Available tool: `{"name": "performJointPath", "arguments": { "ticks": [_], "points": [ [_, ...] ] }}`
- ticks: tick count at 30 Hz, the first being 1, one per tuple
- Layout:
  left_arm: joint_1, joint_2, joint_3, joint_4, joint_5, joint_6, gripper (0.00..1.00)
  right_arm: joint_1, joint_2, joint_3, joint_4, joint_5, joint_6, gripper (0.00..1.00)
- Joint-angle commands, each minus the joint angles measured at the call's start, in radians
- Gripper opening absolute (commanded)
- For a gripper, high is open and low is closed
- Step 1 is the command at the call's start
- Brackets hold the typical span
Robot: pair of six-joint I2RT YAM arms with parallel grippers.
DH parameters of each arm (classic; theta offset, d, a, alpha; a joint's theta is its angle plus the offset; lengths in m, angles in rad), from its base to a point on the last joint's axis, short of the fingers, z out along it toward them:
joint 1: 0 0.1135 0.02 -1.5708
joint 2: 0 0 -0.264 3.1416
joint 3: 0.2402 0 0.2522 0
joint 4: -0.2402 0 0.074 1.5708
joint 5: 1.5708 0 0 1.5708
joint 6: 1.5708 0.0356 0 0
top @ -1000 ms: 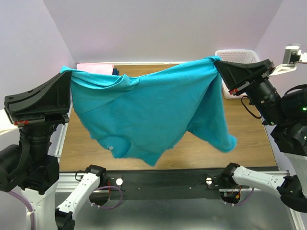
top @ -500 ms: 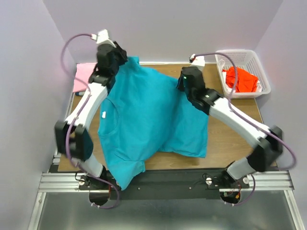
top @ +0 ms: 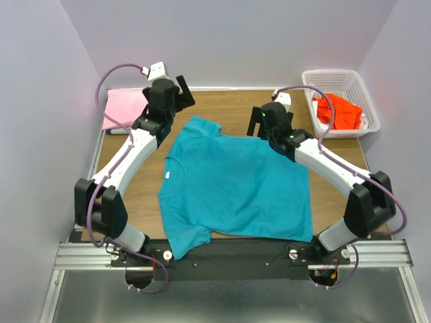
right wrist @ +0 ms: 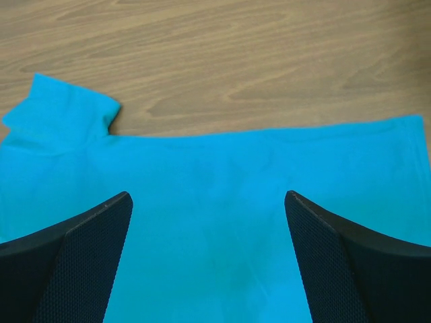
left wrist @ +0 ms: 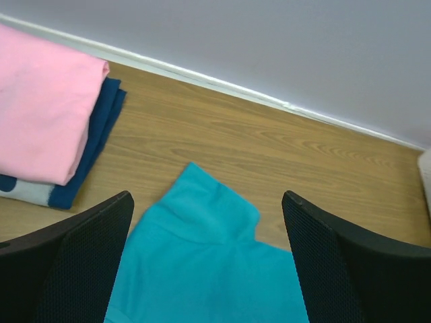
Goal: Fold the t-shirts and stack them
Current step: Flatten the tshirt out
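Note:
The teal t-shirt [top: 236,185] lies spread flat on the wooden table, collar to the left, one sleeve [left wrist: 215,208] pointing to the back. My left gripper [top: 185,94] hovers open above that back sleeve, nothing between its fingers [left wrist: 81,256]. My right gripper [top: 259,124] hangs open over the shirt's back side edge [right wrist: 269,145], also holding nothing. A folded pink t-shirt [top: 126,108] rests on a folded dark blue one [left wrist: 101,141] at the back left corner. An orange-red t-shirt [top: 340,111] lies in the basket.
A white plastic lattice basket [top: 337,75] stands at the back right corner. The shirt's near sleeve [top: 185,239] hangs over the table's front edge by the metal rail [top: 229,252]. Bare wood [top: 229,104] shows between the two grippers.
The teal shirt, held up stretched between both shut grippers, was brought down and laid flat on the table. Both grippers let go, opened and now hover at its far edge.

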Motion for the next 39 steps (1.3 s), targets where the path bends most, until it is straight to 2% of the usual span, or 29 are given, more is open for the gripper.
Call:
{"name": "performJointPath", "arguments": {
  "ticks": [1,6,10,15,27,32,39],
  "points": [
    [-0.057,-0.078,-0.150,0.035,-0.044,-0.035,0.98,-0.004,-0.107,-0.121,-0.005,-0.009,0.057,1.00],
    [-0.110,-0.100,-0.305,0.118,0.034,-0.041,0.98,-0.048,-0.164,-0.270,-0.005,-0.041,0.087,1.00],
    [-0.113,-0.032,-0.301,0.092,0.031,-0.029,0.98,-0.113,-0.155,-0.299,0.000,-0.055,0.035,1.00],
    [-0.113,0.084,-0.230,0.055,0.063,-0.021,0.98,-0.221,-0.053,-0.269,0.006,-0.141,-0.016,1.00],
    [-0.097,0.347,-0.101,-0.012,0.086,0.004,0.98,-0.271,0.227,-0.118,0.028,-0.228,-0.073,1.00],
    [-0.039,0.433,-0.046,-0.024,0.198,0.010,0.98,-0.289,0.325,-0.066,0.028,-0.245,-0.081,1.00],
    [-0.001,0.541,0.058,-0.046,0.269,0.040,0.98,-0.308,0.418,0.015,0.028,-0.254,-0.097,1.00]
  ]
}}
